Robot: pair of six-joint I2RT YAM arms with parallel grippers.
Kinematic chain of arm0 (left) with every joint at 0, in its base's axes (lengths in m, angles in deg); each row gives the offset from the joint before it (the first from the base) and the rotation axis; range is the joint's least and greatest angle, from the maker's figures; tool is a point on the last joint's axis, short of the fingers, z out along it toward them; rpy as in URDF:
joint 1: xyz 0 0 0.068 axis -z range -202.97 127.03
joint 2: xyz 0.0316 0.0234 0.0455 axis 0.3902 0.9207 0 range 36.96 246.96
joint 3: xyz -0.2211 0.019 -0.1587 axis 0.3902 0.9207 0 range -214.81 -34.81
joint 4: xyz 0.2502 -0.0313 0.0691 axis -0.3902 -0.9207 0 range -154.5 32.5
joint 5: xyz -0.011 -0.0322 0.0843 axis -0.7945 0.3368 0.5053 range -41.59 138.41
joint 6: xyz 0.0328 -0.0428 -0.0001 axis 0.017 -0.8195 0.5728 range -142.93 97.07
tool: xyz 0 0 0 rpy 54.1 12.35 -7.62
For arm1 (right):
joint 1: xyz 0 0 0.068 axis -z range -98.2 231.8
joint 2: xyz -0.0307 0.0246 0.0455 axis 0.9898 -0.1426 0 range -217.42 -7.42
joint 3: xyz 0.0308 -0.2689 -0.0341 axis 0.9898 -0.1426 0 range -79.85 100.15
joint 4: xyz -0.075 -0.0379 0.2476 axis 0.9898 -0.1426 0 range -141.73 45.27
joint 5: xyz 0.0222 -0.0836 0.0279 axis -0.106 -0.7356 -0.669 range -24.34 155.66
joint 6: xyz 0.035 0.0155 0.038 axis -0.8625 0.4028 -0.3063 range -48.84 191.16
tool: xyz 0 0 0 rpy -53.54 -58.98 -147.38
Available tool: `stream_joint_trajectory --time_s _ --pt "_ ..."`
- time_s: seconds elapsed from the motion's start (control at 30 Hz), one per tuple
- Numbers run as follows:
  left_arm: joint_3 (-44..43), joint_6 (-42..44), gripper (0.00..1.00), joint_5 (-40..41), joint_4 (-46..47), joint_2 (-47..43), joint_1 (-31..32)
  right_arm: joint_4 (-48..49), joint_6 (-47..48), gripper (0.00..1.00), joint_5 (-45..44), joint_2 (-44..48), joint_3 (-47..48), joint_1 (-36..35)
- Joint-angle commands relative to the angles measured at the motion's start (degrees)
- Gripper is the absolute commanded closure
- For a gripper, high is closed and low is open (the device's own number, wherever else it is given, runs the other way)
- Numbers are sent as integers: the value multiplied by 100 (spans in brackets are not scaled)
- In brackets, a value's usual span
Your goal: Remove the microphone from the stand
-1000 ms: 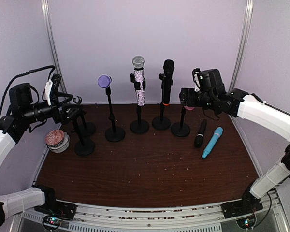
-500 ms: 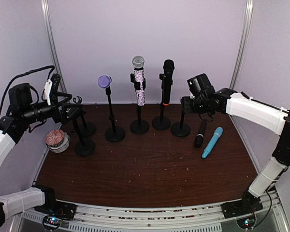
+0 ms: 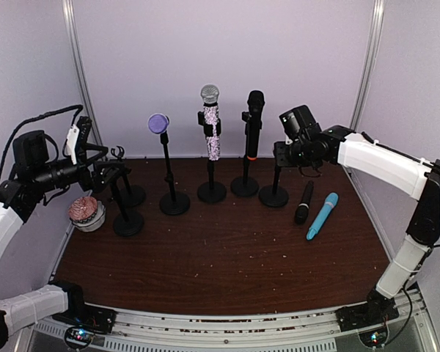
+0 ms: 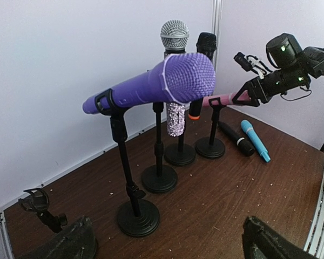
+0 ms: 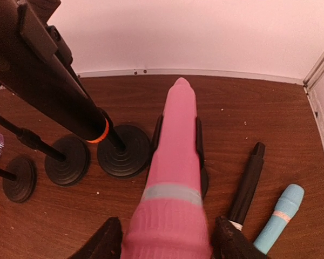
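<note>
The jaws of your right gripper (image 5: 167, 233) pinch the pink microphone (image 5: 175, 162) at its thick head end. It sits in the clip of the rightmost stand (image 3: 273, 195). I judge it stiff, light and smooth. Hold it firmly near the head, or the light stand may lift with it. The left gripper (image 4: 167, 243) has its jaws spread and empty. I count six stands, four of them carrying microphones. A black microphone (image 3: 303, 203) and a blue microphone (image 3: 321, 216) lie on the tabletop (image 3: 220, 264).

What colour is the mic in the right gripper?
Pink microphone with a pale band; right wrist view.
</note>
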Motion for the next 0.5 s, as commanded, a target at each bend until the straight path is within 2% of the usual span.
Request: stream_joint_trajectory --time_s 0.0,0.1,0.3,0.47 --pt "62 111 2 33 118 -135 -32 -367 -197 36 -75 -209 142 130" --pt "38 111 2 15 109 -133 -30 -320 -266 36 69 -236 72 218" --pt "30 115 2 40 49 -181 -37 -43 -290 56 159 -58 -115 270" --pt "283 123 3 -408 -3 -274 -34 219 -235 86 404 227 -320 239"
